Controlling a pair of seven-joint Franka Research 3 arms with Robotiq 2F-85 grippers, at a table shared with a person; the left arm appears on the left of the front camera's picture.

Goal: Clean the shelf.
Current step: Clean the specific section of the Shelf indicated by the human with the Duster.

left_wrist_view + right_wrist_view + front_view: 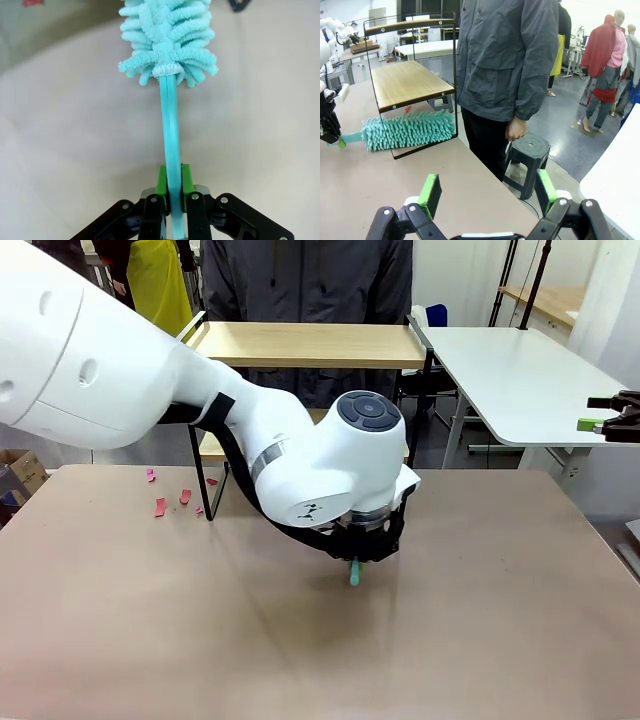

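While my left claw (173,181) clamps teal duster (409,131) handle, right claw (488,191) stands spread apart; shelf (310,344) at counter (480,620) far edge, duster head beneath lower board; broad open counter my side.

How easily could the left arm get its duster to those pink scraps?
Probably yes: the left tool is shut on the duster, and the pink scraps lie on bare table, with only a thin leg of the shelf close by.
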